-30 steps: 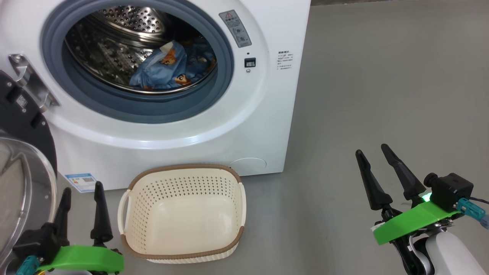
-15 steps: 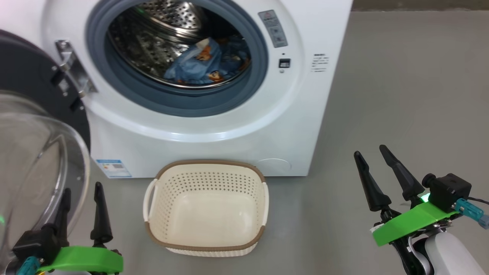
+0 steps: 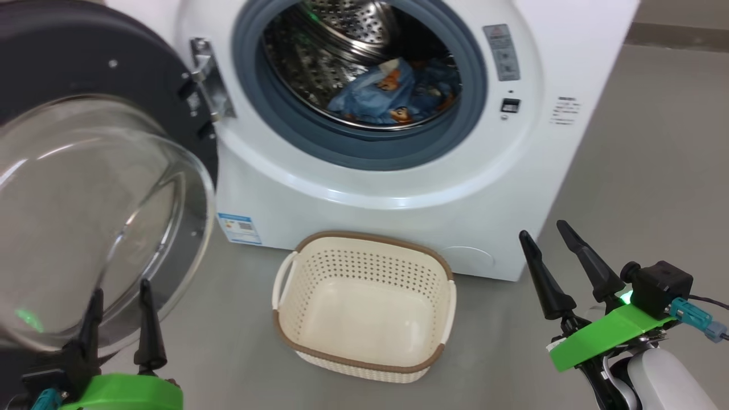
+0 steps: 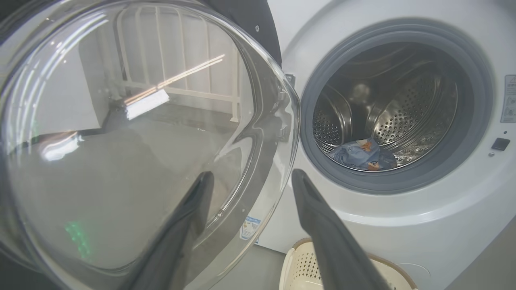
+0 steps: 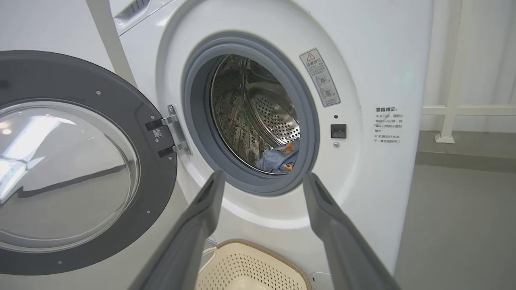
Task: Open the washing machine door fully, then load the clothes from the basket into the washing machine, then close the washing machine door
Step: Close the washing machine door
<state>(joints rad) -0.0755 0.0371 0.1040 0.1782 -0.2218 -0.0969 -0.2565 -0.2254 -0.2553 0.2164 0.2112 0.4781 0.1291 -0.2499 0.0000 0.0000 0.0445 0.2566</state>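
Observation:
The white washing machine stands ahead with its round door swung wide open to the left, black rim and bulging glass facing me. The blue printed clothes lie inside the steel drum, also seen in the left wrist view and the right wrist view. On the floor before the machine sits the cream basket with nothing in it. My left gripper is open at the lower left, just in front of the door glass. At the lower right my right gripper is open over bare floor.
Grey floor stretches to the right of the machine. A white railing and wall stand behind at the right. A blue label sticker marks the machine's lower front.
The whole head view has shifted: machine, door and basket now sit further right in the picture, so the camera turned left. Both grippers hold the same open stance.

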